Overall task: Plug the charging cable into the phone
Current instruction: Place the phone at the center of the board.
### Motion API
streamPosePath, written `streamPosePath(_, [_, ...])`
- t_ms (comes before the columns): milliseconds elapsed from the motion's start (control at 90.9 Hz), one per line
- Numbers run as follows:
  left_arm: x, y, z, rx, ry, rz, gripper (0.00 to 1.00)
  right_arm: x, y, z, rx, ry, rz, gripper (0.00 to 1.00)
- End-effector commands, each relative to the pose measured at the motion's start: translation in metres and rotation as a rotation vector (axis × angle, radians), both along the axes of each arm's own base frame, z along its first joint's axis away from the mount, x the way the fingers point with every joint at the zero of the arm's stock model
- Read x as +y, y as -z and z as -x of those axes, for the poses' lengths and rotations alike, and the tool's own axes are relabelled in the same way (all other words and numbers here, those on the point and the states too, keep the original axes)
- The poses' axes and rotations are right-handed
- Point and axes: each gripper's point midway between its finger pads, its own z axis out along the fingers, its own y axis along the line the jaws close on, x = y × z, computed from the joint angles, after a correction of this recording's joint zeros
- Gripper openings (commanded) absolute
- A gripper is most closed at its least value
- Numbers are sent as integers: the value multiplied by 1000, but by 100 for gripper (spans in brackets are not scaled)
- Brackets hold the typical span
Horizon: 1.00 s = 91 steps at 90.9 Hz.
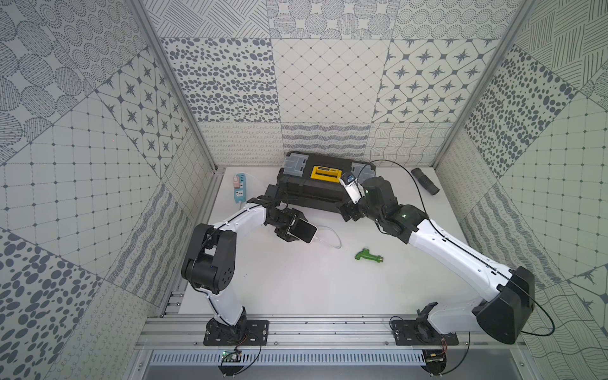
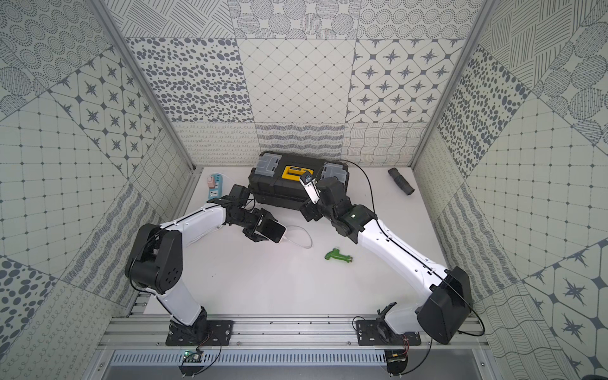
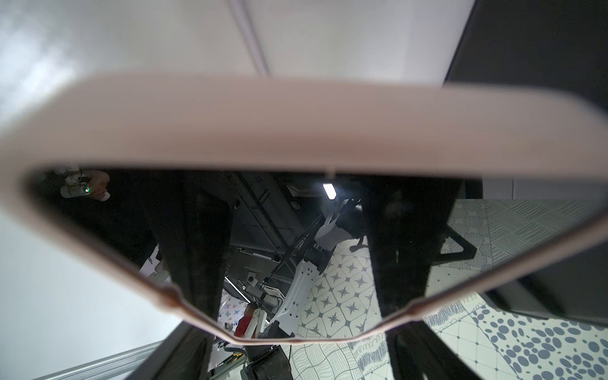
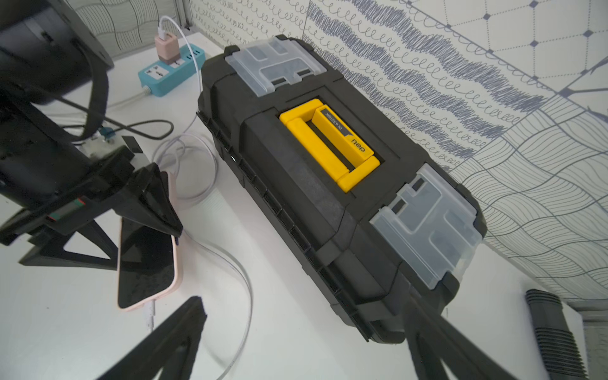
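Note:
My left gripper [image 1: 296,228] is shut on the phone [image 1: 305,233], pinching its long edges and holding it just above the table, screen up. In the left wrist view the phone's pinkish rim [image 3: 296,138] and black screen fill the frame. The right wrist view shows the phone [image 4: 146,260] with the white connector [image 4: 150,311] of the charging cable [image 4: 250,296] sitting in its lower short edge. From there the cable loops away over the table. My right gripper [image 1: 348,214] hangs open and holds nothing, raised beside the toolbox and to the right of the phone.
A black toolbox [image 1: 322,187] with a yellow handle lies at the back, close to the right gripper. At the back left a blue power strip [image 1: 240,190] carries a pink charger. A green plastic part [image 1: 368,256] lies mid-table and a black ribbed tube [image 1: 425,181] at the back right.

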Motion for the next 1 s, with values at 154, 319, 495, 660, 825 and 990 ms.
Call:
streamPosePath(154, [21, 27, 2, 9, 30, -92, 0, -16, -24, -21, 60, 90, -204, 97])
streamPosePath(319, [27, 47, 7, 68, 34, -134, 0, -37, -19, -27, 89, 161, -256, 97])
streamPosePath(495, [31, 66, 11, 134, 41, -168, 0, -53, -15, -29, 87, 216, -277, 96])
streamPosePath(660, [35, 79, 16, 186, 46, -193, 12, -69, -11, -31, 87, 275, -308, 96])
streamPosePath(825, [35, 84, 24, 220, 52, -190, 60, -89, -5, -35, 92, 339, -336, 97])
streamPosePath(990, [42, 61, 22, 160, 82, -239, 97, -112, -2, -40, 84, 424, -359, 97])
